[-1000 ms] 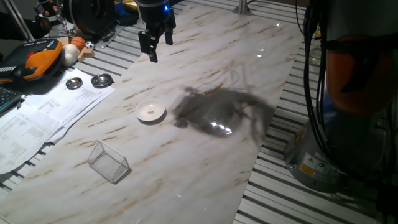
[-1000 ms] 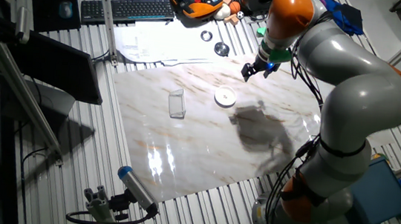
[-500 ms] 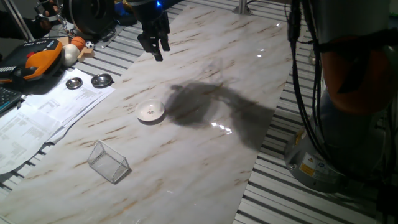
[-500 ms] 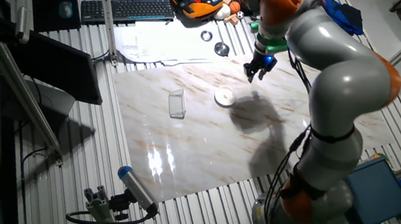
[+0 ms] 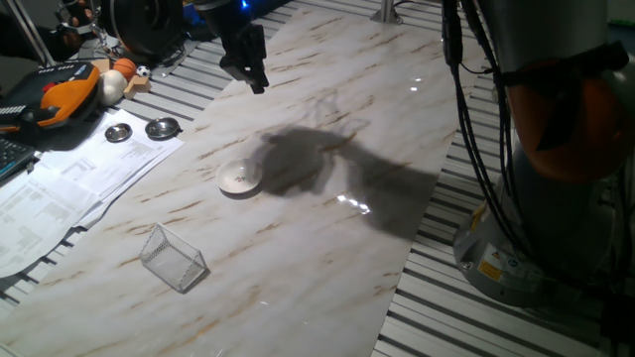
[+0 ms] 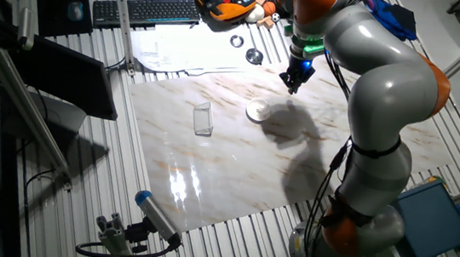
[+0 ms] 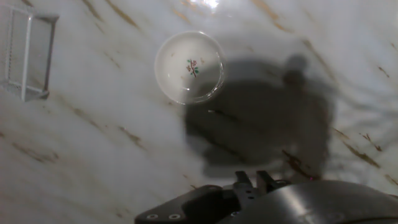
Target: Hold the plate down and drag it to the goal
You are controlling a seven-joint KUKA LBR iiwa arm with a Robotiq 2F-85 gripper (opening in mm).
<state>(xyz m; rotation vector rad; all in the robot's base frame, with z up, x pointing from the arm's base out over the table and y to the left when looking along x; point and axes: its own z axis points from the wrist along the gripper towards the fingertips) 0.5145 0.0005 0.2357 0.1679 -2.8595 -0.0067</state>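
The plate (image 5: 239, 178) is a small white disc lying flat on the marble tabletop, and it also shows in the other fixed view (image 6: 257, 111). In the hand view the plate (image 7: 189, 67) sits at the upper middle with tiny specks at its centre. The goal (image 5: 174, 258) is a see-through box nearer the front left; it also shows in the other fixed view (image 6: 203, 119) and at the hand view's top left (image 7: 25, 53). My gripper (image 5: 254, 81) hangs high above the table, beyond the plate and apart from it (image 6: 293, 85). Its jaws look close together and hold nothing.
Two shiny metal dishes (image 5: 119, 133) (image 5: 162, 127) lie on papers (image 5: 79, 178) left of the marble top. An orange pendant (image 5: 60, 94) and a keyboard (image 6: 140, 9) lie beyond. The arm's base (image 5: 536, 218) stands at the right. The arm's shadow falls beside the plate.
The gripper has turned above the table. The arm's shadow has slid toward the plate. Plate and box have not moved.
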